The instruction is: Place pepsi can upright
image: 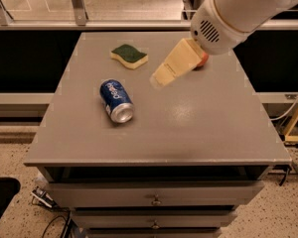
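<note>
The pepsi can (116,100) is dark blue with white lettering. It lies on its side on the left half of the grey table (198,128), its silver end facing the front edge. My gripper (159,80) hangs above the table's middle, to the right of the can and a little farther back, not touching it. Its cream-coloured fingers (176,63) point down and to the left towards the can. The white arm comes in from the upper right.
A yellow sponge with a green top (129,56) lies at the back, left of centre. A red apple (202,60) at the back right is mostly hidden behind my arm. Drawers sit under the table's front edge.
</note>
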Robot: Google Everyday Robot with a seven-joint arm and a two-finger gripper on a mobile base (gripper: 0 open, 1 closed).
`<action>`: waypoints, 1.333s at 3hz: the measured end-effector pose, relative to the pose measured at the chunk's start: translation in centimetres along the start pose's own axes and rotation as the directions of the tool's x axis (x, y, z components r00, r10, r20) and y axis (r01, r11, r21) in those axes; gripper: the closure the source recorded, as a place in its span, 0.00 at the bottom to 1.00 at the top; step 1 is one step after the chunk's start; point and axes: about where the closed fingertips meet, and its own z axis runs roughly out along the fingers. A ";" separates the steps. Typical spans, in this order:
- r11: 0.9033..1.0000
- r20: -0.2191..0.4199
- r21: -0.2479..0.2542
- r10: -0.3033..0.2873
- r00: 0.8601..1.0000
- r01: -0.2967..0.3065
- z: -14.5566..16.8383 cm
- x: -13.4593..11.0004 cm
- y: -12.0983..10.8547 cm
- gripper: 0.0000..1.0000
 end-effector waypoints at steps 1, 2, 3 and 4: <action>0.999 -0.018 -0.038 -0.002 1.000 0.001 1.2 -1.3 0.1 0.00; 0.997 -0.085 -0.076 0.006 0.996 -0.012 3.6 -4.0 0.3 0.00; 0.995 -0.194 -0.090 0.016 0.981 -0.034 6.3 -6.4 1.3 0.00; 0.996 -0.295 -0.059 0.040 0.955 -0.060 8.1 -7.4 2.7 0.00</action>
